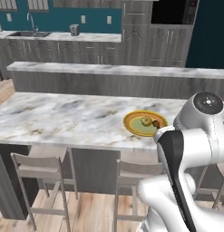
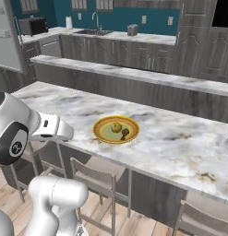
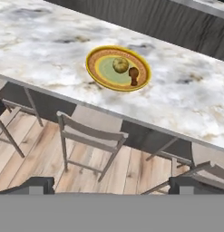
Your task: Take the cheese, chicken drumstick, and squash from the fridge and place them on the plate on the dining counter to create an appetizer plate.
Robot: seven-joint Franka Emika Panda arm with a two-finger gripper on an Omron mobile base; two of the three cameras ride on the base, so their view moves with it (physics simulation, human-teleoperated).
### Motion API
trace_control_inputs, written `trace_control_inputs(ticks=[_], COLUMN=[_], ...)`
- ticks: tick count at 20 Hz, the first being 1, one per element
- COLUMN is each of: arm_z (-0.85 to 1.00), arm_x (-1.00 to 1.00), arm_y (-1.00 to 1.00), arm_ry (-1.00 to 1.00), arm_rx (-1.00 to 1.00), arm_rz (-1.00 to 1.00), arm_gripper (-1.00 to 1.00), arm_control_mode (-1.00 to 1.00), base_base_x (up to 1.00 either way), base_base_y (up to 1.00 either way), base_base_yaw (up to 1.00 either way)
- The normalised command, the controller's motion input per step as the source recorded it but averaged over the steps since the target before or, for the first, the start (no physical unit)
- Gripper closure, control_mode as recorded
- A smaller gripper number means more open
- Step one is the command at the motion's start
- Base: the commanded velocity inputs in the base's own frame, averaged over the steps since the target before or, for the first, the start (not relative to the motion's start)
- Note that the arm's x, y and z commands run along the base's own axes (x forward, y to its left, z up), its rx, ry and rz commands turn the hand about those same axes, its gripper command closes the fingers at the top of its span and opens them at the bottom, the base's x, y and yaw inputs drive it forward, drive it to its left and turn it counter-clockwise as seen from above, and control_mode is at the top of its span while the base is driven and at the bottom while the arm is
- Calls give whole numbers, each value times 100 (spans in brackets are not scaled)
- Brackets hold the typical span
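Note:
The plate (image 1: 133, 128) (image 2: 102, 133) (image 3: 97, 74) lies on the dining counter (image 1: 63, 118) (image 2: 180, 138) (image 3: 41, 45), near its front edge. On the plate rest the pale squash (image 1: 145, 121) (image 2: 116, 127) (image 3: 120, 65) and, just beside it, the reddish-brown chicken drumstick (image 1: 156, 123) (image 2: 125, 133) (image 3: 133, 74). My gripper (image 3: 115, 186) is open and empty. It hangs off the counter's front edge, above the stools, back from the plate and looking down at it. The cheese is out of view.
Grey stools (image 1: 41, 172) (image 2: 94, 179) (image 3: 90, 131) stand under the counter's front edge on the wooden floor. Behind the dining counter run a raised ledge (image 1: 118, 70) and the far counter with its sink (image 1: 29, 34). A pale grey panel (image 2: 5, 41), perhaps the fridge door, stands far left.

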Motion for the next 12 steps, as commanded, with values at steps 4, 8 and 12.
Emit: trace_control_inputs(ticks=[4, 8, 12], arm_z=[0, 0, 0], arm_x=[0, 0, 0], arm_y=[0, 0, 0], arm_ry=[0, 0, 0], arm_rx=[0, 0, 0], arm_rz=[0, 0, 0], arm_gripper=[-100, -100, -100], arm_control_mode=[100, 100, 100], base_base_x=[0, 3, 3], base_base_y=[99, 100, 100], base_base_yaw=[-2, -7, -7])
